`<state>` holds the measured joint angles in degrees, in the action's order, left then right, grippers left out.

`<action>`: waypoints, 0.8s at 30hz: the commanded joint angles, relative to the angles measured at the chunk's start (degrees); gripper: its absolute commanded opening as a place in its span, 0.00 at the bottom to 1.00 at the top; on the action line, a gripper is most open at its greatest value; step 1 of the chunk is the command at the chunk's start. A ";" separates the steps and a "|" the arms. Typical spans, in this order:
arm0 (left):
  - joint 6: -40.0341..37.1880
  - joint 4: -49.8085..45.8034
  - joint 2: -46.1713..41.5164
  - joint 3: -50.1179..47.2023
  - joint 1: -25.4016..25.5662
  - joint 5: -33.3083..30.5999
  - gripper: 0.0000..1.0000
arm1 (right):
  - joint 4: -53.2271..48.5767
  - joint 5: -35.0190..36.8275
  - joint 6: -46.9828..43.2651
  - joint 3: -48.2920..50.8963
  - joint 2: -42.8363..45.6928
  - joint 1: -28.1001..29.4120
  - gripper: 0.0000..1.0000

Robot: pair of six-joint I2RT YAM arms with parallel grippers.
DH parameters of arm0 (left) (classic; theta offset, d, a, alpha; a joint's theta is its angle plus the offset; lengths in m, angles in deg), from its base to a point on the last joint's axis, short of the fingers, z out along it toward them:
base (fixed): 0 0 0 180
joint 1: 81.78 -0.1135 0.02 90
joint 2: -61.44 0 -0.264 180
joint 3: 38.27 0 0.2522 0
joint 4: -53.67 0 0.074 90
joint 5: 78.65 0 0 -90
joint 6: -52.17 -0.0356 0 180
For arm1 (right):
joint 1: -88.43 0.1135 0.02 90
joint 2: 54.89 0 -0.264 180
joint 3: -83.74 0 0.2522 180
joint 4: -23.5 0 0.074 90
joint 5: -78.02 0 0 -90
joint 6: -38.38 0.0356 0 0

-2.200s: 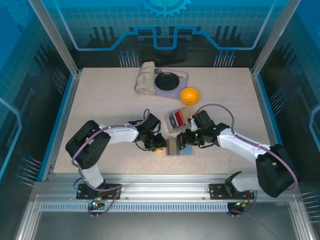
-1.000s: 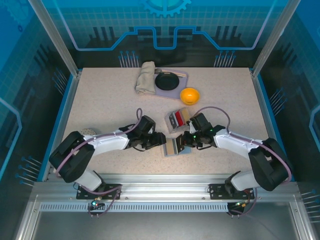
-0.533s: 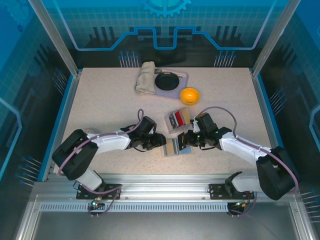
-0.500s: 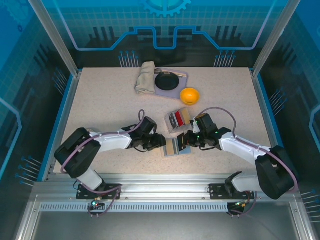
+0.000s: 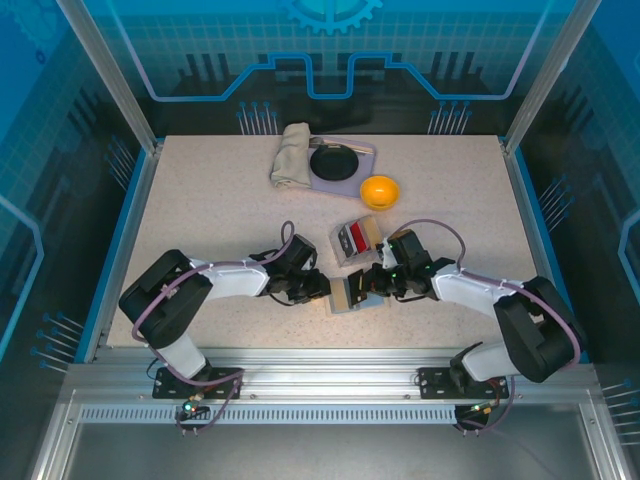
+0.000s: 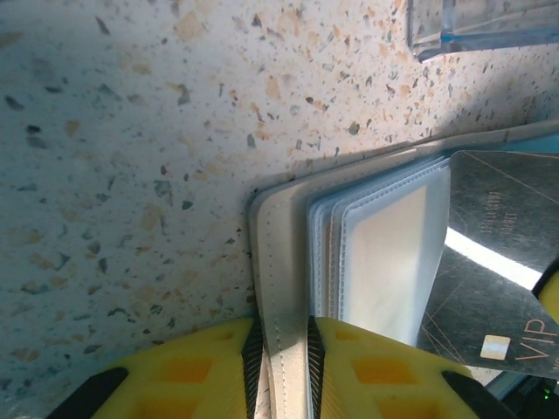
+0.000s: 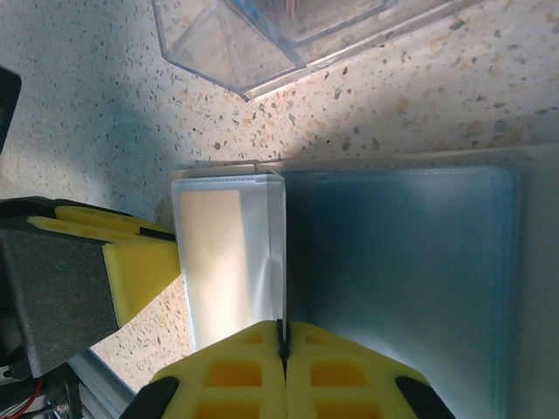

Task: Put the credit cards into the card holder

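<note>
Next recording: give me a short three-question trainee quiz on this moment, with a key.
1. True or false: the left gripper pinches the cover of the cream folding card holder.
2. The right gripper holds: A) nothing B) a dark plastic "VIP" card C) the holder's cover.
3. Fill in: from above, the clear plastic box of upright cards stands on the holder's ___ side (near/far).
Key: 1 true; 2 B; 3 far.

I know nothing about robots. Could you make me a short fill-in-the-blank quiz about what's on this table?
1. The left gripper pinches the cover of the card holder, which lies folded ____.
2. The dark card bears the letters ____.
3. The round dish beside the folded cloth is ____.
Missing words: open; VIP; black.
</note>
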<state>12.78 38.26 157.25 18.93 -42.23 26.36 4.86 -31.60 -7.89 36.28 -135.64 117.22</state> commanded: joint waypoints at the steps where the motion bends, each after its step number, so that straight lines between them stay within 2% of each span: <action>1: -0.59 -1.42 2.10 1.30 0.37 0.77 0.25 | 1.05 -1.17 0.04 1.64 -2.25 -0.50 0.06; 9: -0.78 -3.17 2.27 2.02 0.42 -0.14 0.22 | -0.30 -1.87 -0.93 3.49 0.11 -0.91 0.05; 18: -0.82 -3.58 2.97 2.44 0.42 0.21 0.21 | -1.97 -1.37 -5.96 5.21 3.69 -4.61 0.06; 24: -0.62 -3.48 3.81 3.00 0.36 0.71 0.21 | 2.55 -6.03 -6.99 4.90 0.28 -3.36 0.05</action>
<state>12.78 35.39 158.28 20.85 -42.25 26.18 6.80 -35.32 -13.14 40.37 -133.52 113.42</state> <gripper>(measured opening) 0.214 0.062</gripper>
